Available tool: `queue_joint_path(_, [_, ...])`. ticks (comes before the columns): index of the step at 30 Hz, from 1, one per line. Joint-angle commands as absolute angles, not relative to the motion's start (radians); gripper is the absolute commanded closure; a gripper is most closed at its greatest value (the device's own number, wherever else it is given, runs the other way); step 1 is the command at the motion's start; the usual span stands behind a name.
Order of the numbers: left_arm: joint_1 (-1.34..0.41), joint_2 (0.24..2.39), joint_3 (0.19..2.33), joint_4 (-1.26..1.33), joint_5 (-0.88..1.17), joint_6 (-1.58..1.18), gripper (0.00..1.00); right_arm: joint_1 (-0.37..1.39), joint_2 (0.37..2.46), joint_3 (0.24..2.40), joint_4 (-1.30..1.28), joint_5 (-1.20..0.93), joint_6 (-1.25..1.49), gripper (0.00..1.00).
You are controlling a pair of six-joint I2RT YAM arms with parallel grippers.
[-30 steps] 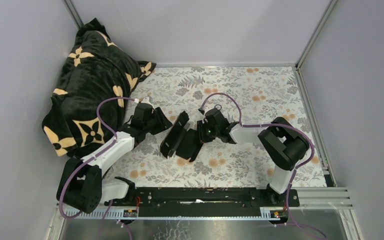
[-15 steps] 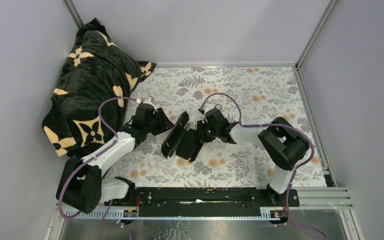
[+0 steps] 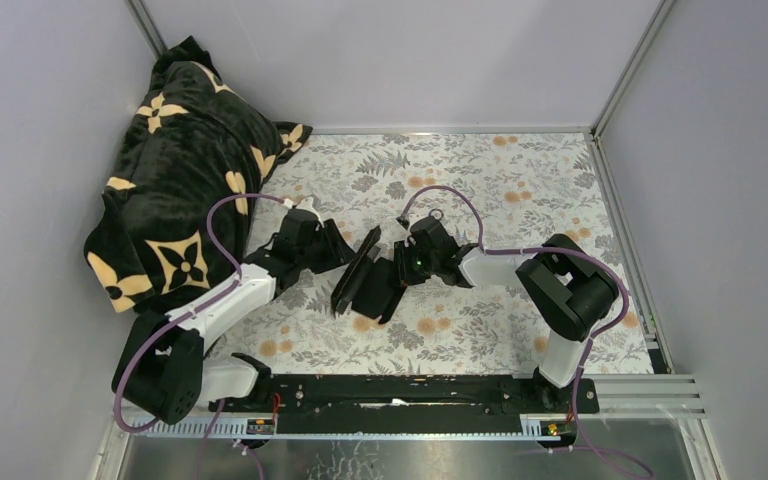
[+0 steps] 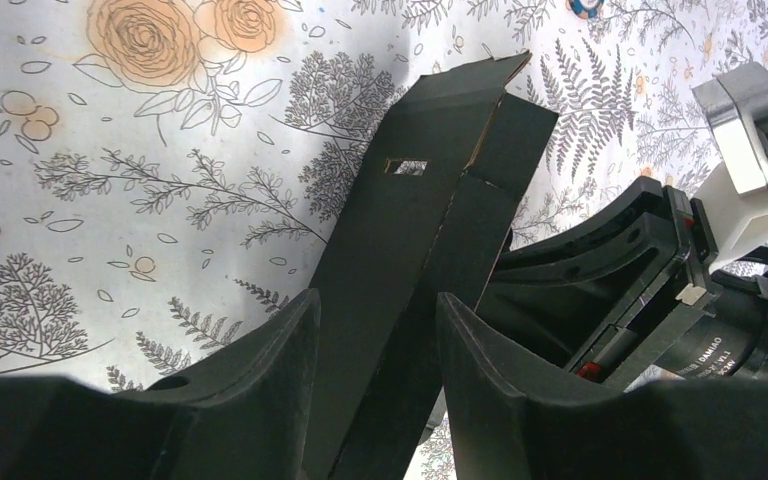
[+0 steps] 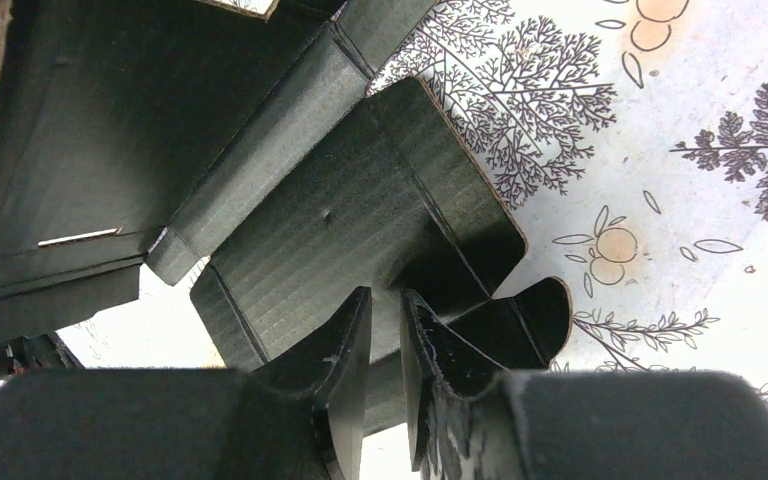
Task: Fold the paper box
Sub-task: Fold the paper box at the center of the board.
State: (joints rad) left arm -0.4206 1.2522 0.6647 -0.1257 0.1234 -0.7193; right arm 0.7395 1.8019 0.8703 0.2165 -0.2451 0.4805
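The paper box is a part-folded black card sheet in the middle of the floral table, its left panel tilted up. My right gripper is shut on a flap of it; in the right wrist view the fingers pinch the ribbed card with rounded flaps beside them. My left gripper is open at the box's left side. In the left wrist view the raised panel, with a small slot, stands between its spread fingers. The right gripper shows behind it.
A black plush blanket with cream flowers is heaped at the back left, close to the left arm. Grey walls enclose the table on three sides. The arms' base rail runs along the near edge.
My left gripper has moved right, up to the box, and the box's left panel now stands steeper and closer to the right gripper. The right gripper has held still.
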Motion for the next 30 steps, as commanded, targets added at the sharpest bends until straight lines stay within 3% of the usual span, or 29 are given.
queue_joint_path(1, [-0.447,1.268,0.695,-0.108,0.102,-0.709,0.47,0.752,1.897,0.821,0.030,-0.185,0.454,0.75])
queue_joint_path(30, [-0.535,1.329,0.721,-0.172,-0.078,-0.680,0.48,0.752,1.901,0.809,0.045,-0.193,0.456,0.75])
